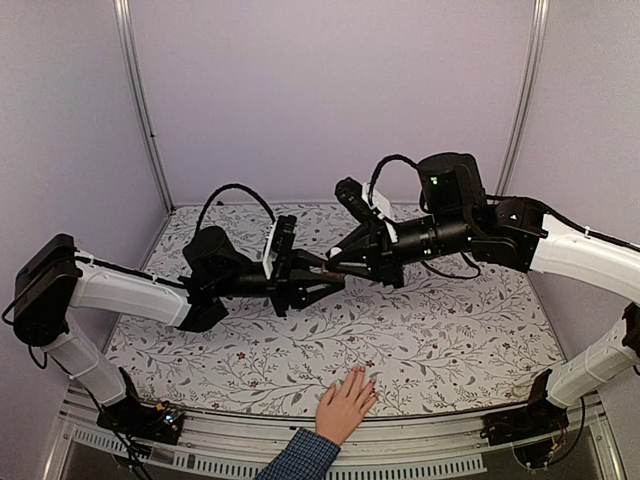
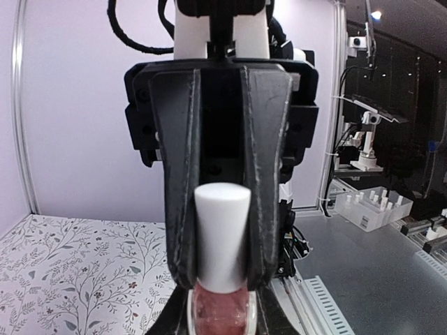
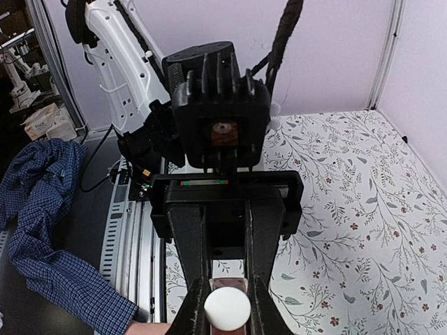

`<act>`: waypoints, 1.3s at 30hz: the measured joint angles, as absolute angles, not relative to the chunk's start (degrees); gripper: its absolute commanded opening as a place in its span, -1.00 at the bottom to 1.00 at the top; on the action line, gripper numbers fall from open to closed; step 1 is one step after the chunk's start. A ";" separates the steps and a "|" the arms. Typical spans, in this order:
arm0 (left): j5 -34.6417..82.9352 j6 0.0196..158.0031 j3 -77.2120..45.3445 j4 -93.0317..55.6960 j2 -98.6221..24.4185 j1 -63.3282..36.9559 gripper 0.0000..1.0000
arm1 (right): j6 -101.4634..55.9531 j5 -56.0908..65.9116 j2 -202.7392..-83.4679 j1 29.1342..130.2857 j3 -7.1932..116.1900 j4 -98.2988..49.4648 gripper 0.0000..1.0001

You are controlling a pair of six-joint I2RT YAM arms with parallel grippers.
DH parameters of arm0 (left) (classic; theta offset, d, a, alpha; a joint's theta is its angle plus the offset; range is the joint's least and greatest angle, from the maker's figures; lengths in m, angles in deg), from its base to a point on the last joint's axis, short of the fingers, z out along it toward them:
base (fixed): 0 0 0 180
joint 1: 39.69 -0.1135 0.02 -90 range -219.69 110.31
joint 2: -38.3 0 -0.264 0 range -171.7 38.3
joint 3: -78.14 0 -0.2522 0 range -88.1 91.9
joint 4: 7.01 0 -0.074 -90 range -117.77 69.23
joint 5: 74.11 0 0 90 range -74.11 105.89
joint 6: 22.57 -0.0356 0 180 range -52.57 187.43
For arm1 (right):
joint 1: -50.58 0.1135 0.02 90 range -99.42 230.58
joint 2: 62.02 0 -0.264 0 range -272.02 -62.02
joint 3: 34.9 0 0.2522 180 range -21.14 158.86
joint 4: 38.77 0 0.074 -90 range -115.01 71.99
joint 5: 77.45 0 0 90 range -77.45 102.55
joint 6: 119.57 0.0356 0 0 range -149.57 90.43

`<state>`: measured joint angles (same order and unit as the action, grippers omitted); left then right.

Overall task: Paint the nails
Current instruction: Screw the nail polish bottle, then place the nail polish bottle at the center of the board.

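A light-skinned hand [image 1: 347, 405] with a blue checked cuff [image 1: 300, 455] lies flat at the table's near edge. Its nails [image 1: 362, 380] point toward the arms and are too small to make out. Above the middle of the table the two grippers meet tip to tip. My left gripper [image 1: 322, 277] [image 2: 222, 315] is shut on a small pink bottle [image 2: 222, 310]. My right gripper [image 1: 336, 265] [image 3: 227, 311] is shut on the bottle's white cap [image 3: 227, 309] [image 2: 222, 237]. The bottle [image 3: 227, 283] shows just behind the cap in the right wrist view.
A floral cloth [image 1: 430, 330] covers the table, with metal rails [image 1: 420, 425] along its near edge and frame posts [image 1: 145, 110] at the back corners. A blue checked sleeve [image 3: 49, 237] drapes off the table's edge. A white tray of parts [image 2: 370, 206] stands beyond the table.
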<state>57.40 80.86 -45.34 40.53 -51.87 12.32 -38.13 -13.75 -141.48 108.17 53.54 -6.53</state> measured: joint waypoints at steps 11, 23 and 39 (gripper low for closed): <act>53.40 81.50 -46.21 41.07 -51.76 10.95 0.01 | -37.93 -9.34 -141.44 108.23 52.01 -9.50 -1.00; 48.00 82.48 -49.86 39.52 -48.87 7.45 0.99 | -35.22 -2.91 -139.56 104.12 45.21 -16.76 -1.00; 34.47 82.33 -55.37 32.85 -39.91 4.39 1.00 | -28.47 3.91 -152.96 94.85 29.65 -41.83 -0.97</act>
